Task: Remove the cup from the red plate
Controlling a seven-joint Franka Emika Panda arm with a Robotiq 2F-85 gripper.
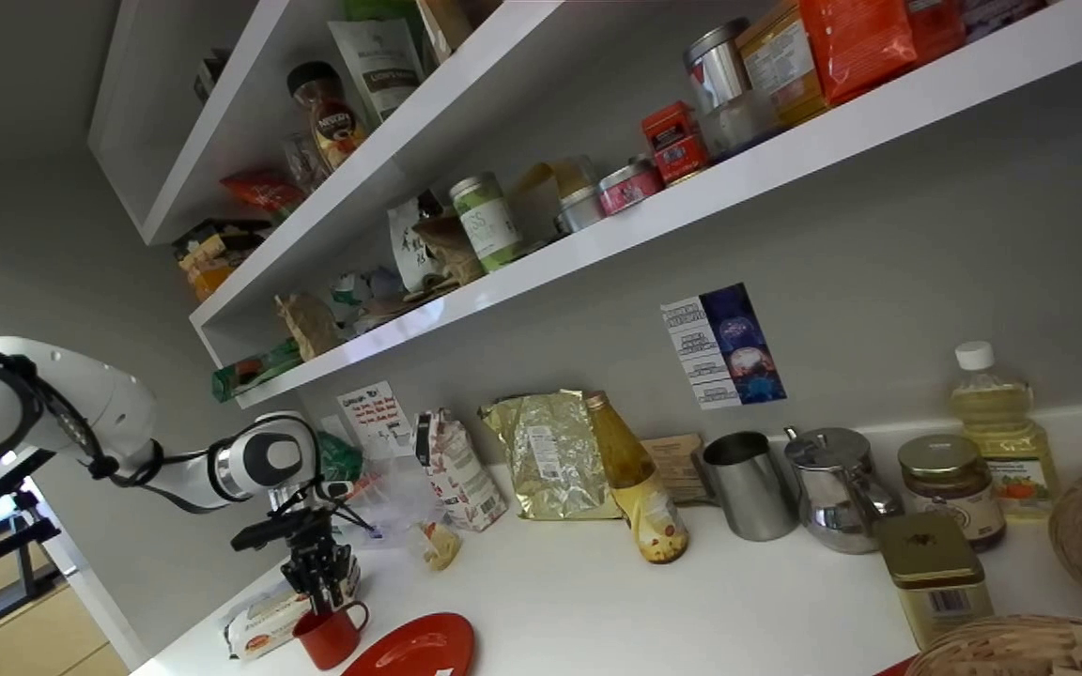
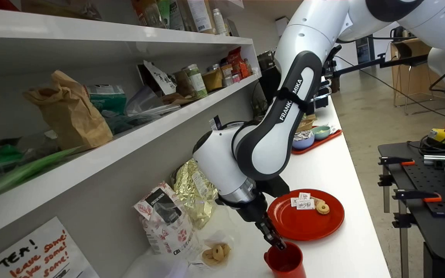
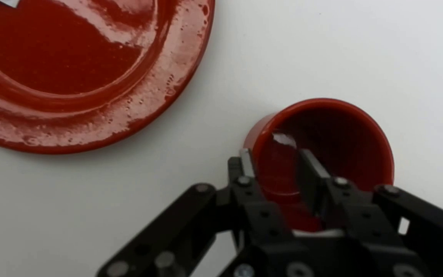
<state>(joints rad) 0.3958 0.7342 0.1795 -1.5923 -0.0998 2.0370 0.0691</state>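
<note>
Red cup (image 3: 346,150), beneath the hand (image 3: 276,159); rim between parted fingers

You have a grey wall (image 1: 879,263) behind your white table (image 2: 346,251), white shelves (image 1: 597,235) above its back edge; past the opposite edge stand brownish floor (image 2: 365,135), a black stand (image 2: 444,239) and wooden furniture (image 2: 421,77).

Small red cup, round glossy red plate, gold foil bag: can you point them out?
Small red cup (image 3: 338,140): in the wrist view, on its inside.
Round glossy red plate (image 2: 303,222): in an exterior view, bare inner surface.
Gold foil bag (image 1: 579,472): in an exterior view, on its front.
</note>
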